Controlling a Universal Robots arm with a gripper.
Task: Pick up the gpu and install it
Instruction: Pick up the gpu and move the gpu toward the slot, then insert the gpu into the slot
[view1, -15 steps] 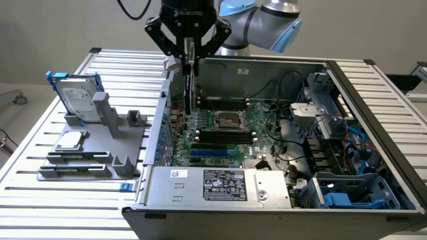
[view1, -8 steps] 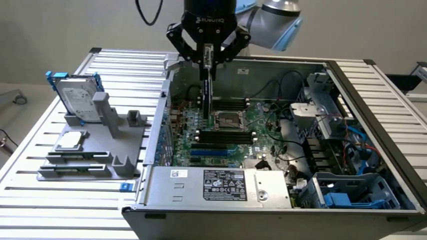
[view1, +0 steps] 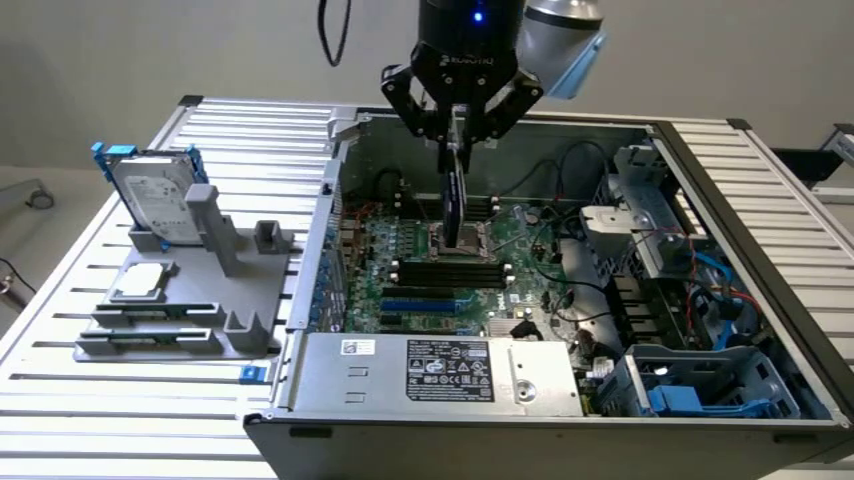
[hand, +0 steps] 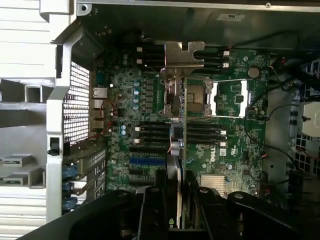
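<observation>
Hanging over the motherboard (view1: 398, 240), gpu (view1: 455, 205) in claw (view1: 461, 135)

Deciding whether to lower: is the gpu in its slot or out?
Out: the gpu hangs upright in the end effector, above the CPU socket.

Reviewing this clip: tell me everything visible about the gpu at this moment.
The gpu is a thin flat card, dark on one face with a green board edge, and a bent silver bracket at the end away from the gripper. It hangs upright, clamped by the gripper, inside the open computer case above the motherboard. Whether it touches the board cannot be told.
</observation>
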